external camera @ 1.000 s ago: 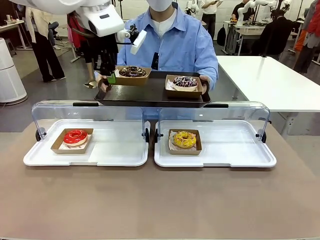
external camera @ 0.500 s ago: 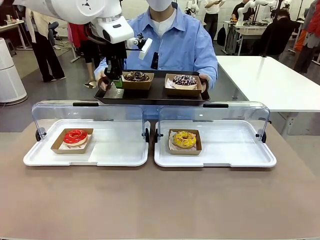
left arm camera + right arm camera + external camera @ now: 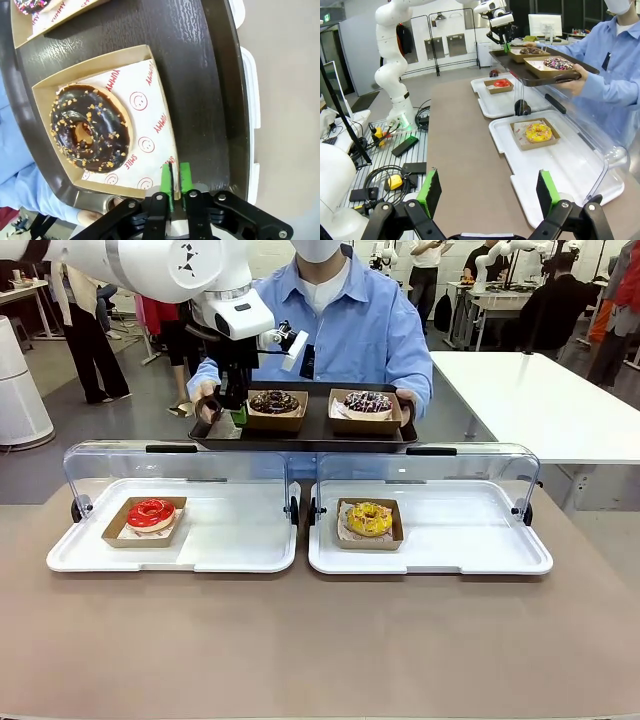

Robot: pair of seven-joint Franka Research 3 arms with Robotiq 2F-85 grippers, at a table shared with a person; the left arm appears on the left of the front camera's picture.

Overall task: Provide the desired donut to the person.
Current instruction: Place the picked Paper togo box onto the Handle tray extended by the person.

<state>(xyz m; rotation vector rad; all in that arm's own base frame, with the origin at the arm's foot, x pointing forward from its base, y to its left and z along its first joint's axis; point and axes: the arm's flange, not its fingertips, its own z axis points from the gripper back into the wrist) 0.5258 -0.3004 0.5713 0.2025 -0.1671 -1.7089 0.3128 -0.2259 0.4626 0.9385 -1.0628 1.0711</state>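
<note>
Landmark: dark tray (image 3: 300, 435) held by the person (image 3: 350, 325). Left gripper (image 3: 175, 180) over tray's left end, green pads nearly together astride the edge of the chocolate donut's (image 3: 274, 401) paper box (image 3: 55, 87); grip uncertain. Sprinkled donut (image 3: 368, 401) on tray's right. Right gripper (image 3: 490, 192) released, well short of tray.

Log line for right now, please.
left hand: pads closed on chocolate donut carton rim | carton: resting on tray held by person | right hand: open, empty
</note>
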